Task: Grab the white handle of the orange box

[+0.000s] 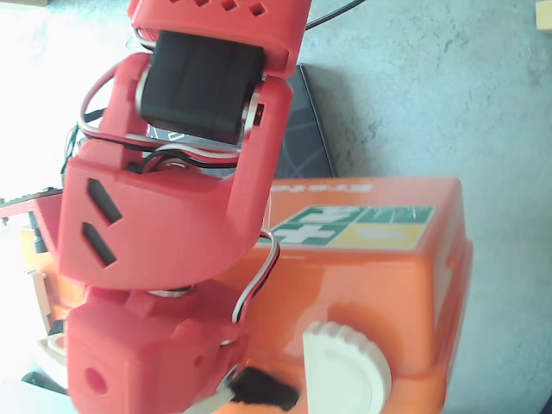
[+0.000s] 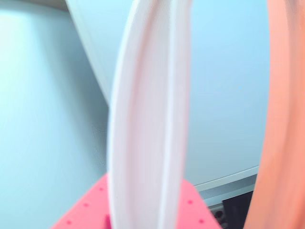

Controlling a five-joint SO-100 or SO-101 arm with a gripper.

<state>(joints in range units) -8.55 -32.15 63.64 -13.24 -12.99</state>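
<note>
We are at the step of closing on the white handle [image 2: 150,114]. In the wrist view it fills the middle of the picture as a long, slightly curved white bar, very close and blurred, running from the top edge down to a red part of the claw [image 2: 143,210] at the bottom. The orange box [image 1: 362,285] lies on the grey worktop [image 1: 431,86]. In the overhead view its top shows a green and white sticker [image 1: 354,226], and one round white latch [image 1: 345,371] is on its front side. A flat black box [image 1: 297,129] lies behind it.

The red arm [image 1: 172,216] covers the left part of the orange box in the overhead view, so the handle itself and the fingertips are hidden there. We cannot tell from these pictures whether the claw is apart or already pressed on the bar. Only one red part is seen below the handle.

To do this step well, we think the bar must sit deep between the two fingers, not on their tips, and near its middle, away from the end mounts. We would close slowly and evenly, because the smooth plastic can slip sideways. We would also keep the wrist square to the bar, so that both fingers meet it flat.

In the wrist view an orange edge [image 2: 281,119] is close on the right. A push in that direction could move the box.
</note>
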